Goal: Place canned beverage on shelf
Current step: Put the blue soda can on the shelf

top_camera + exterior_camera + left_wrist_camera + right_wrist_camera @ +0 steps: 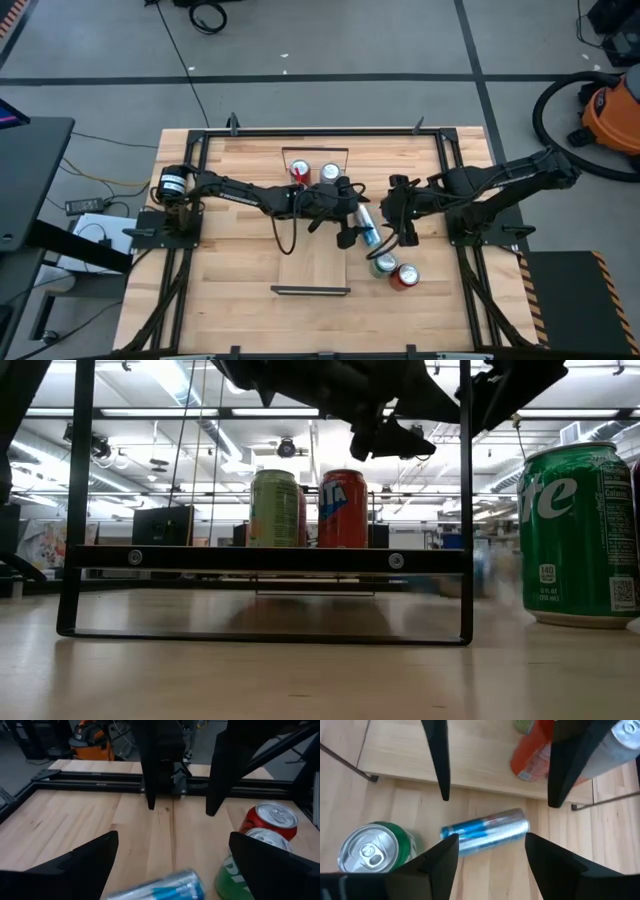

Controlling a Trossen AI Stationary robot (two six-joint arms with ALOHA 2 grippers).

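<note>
1. 4 cans, an orange can [343, 509], a pale green can [275, 509], a red can and a silver can, stand upright on the shelf [314, 215].
2. My left gripper [352, 225] hangs spread wide over a blue can [366, 226] lying on its side on the table [240, 250], just beside the shelf.
3. My right gripper [397, 212] hovers close opposite, fingers about half open, gripping nothing.
4. Nearby stand a green can [384, 264] and a red can [404, 276].

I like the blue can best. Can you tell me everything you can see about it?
The blue can is slim, shiny silver with bright blue markings, and looks like metal. It lies tipped over on its side on the wooden table, beside the shelf, not on it. A green can stands nearby, apart from it. Both grippers hover above it; neither holds it. Its label is too blurry to read.
</note>
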